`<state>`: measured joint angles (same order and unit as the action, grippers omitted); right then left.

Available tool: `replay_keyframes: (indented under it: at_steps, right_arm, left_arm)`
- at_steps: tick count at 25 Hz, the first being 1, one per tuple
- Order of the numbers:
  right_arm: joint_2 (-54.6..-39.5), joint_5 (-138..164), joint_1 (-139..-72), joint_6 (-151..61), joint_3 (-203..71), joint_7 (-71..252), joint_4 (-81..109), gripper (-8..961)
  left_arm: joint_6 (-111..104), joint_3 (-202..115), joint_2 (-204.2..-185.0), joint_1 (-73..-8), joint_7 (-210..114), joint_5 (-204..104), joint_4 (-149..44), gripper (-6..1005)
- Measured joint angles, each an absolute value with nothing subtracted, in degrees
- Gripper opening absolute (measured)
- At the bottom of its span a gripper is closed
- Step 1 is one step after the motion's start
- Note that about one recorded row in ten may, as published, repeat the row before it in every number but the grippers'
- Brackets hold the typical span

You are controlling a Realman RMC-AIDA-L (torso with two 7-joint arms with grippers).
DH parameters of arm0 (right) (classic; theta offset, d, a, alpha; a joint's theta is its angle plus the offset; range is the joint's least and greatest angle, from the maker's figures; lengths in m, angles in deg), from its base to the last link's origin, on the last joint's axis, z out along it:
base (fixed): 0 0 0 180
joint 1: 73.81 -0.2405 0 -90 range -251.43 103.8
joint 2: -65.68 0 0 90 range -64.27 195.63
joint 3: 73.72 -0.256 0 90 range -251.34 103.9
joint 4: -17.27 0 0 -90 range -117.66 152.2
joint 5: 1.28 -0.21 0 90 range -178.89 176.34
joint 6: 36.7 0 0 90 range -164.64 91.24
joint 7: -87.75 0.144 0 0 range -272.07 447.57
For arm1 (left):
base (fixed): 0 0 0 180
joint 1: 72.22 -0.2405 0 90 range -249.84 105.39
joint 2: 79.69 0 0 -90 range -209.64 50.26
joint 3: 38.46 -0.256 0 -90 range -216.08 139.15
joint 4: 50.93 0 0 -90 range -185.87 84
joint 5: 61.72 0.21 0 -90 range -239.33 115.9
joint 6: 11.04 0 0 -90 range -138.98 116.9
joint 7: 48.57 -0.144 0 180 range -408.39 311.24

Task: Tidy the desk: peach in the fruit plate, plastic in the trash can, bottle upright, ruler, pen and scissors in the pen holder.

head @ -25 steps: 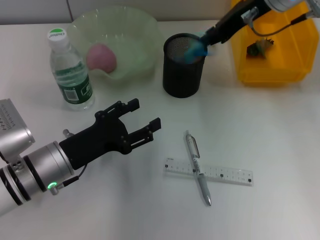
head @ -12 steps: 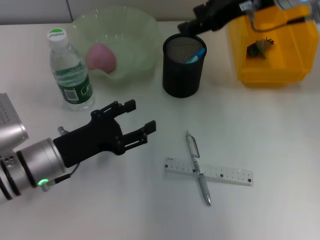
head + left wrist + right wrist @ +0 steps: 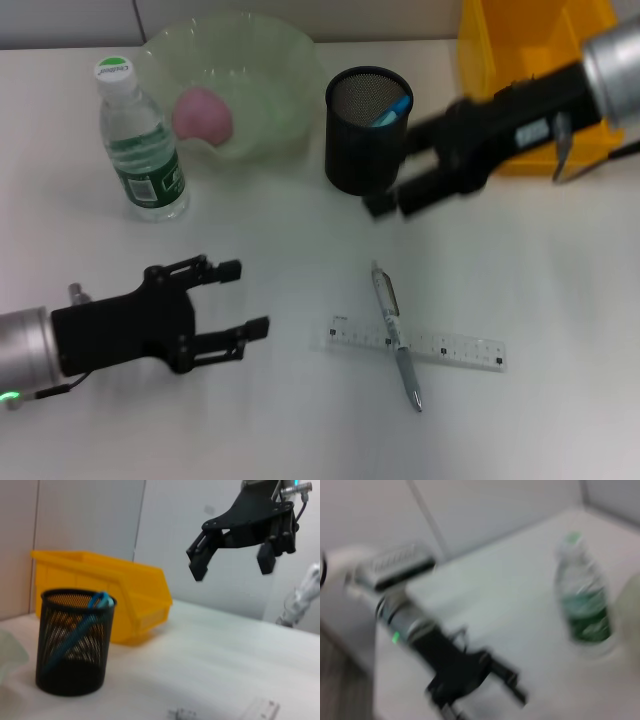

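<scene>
A: Where is the right gripper (image 3: pixel 392 198)?

B: It hangs above the desk just right of the black mesh pen holder (image 3: pixel 367 128), fingers spread and empty. The left wrist view shows it the same way, jaws apart with nothing between them.

A: And the left gripper (image 3: pixel 238 300)?

B: Low over the near left of the desk, fingers also spread, holding nothing and well apart from every object.

A: What is left to tidy?

B: The pen (image 3: pixel 396 335) lies across the clear ruler (image 3: pixel 418 343) near the middle, the two touching where they cross. The blue-handled scissors (image 3: pixel 393 109) already lean inside the holder. The peach (image 3: pixel 203 113) sits in the green fruit plate (image 3: pixel 280 60) at the far left, and the bottle (image 3: pixel 142 141) stands upright just beside it. The yellow trash can (image 3: pixel 520 40) is at the far right, partly behind the right arm.

A: What could go wrong?

B: I judge the crossing to be the trouble. Closing on the pen could drag the ruler with it, or nudge it askew. The ruler lies flat and thin, so fingers may slide over it without catching an edge. A careless approach could also knock the holder.

A: The surroundings?

B: A plain white desk (image 3: pixel 560 400), smooth, with pale wall panels behind it.
</scene>
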<state>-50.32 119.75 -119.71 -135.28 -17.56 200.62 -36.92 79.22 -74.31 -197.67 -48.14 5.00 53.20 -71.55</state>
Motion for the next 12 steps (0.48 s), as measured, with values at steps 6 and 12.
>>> replay_keyframes:
  at_steps: [6, 12]
  right_arm:
    - [-53.16, 125.37, -122.94, -131.80, -6.40, 200.66, -34.51, 738]
    - [-53.81, 126.36, -126.14, -125.26, 6.87, 203.67, -32.53, 725]
  left_arm:
    - [79.54, -76.40, -196.48, -49.37, 6.80, 54.43, -74.45, 797]
    - [79.54, -76.52, -196.29, -49.34, 6.89, 55.94, -74.58, 797]
